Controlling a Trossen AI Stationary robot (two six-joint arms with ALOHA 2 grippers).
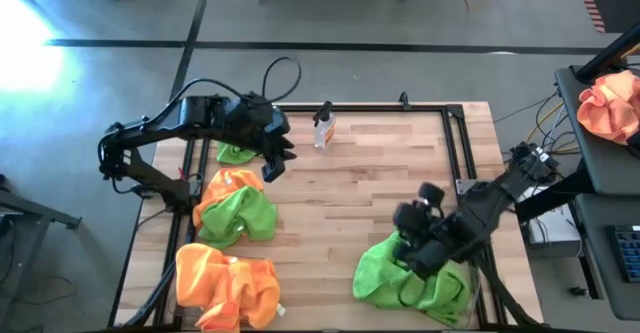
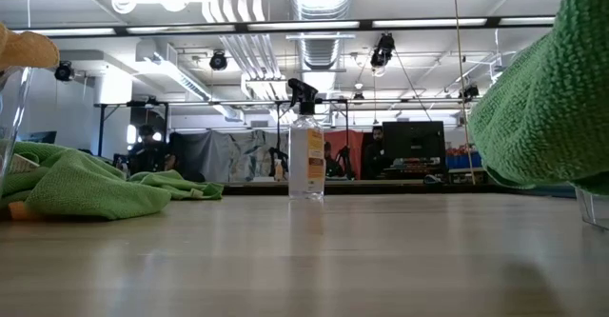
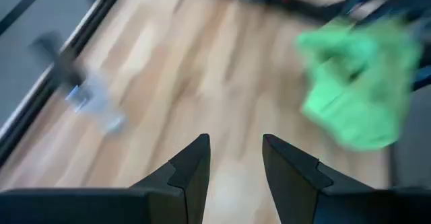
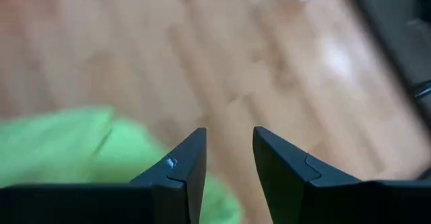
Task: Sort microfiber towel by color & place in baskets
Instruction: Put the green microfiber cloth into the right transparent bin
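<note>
**Towels part-sorted, both pincers empty over bare wood**

Worktop (image 1: pixel 380 173) of light wood strips, black frame round it. L pincer (image 1: pixel 275 161) sits above the wood nr the far-left part, just off a small green towel (image 1: pixel 236 154) at the left edge; fingers (image 3: pixel 192 170) apart w/ a narrow gap, nothing between them, only bare planks past the tips. R pincer (image 1: pixel 408 235) hangs over the near-right area, right beside the big green towel heap (image 1: pixel 410 278); fingers (image 4: pixel 185 170) likewise apart w/ a slim gap, holding nothing; green cloth shows behind one finger in the wrist view, not clamped.

Where the towels are:
- Green heap fills the near-right corner, draped in and over a clear basket (image 1: pixel 470 283) whose wall barely shows.
- Orange towel (image 1: pixel 222 185) w/ a green towel (image 1: pixel 245 213) bunched against it, mid left edge; touching each other.
- Orange pile (image 1: pixel 225 288) at the near-left corner; whether a basket holds it, can't tell.

Spray bottle (image 1: pixel 323 128) stands upright nr the far edge, about centre, well apart from both pincers; low view shows it alone on the wood. Peach-orange bundle (image 1: pixel 612 108) lies on a side stand off the right edge, not on the worktop.
</note>
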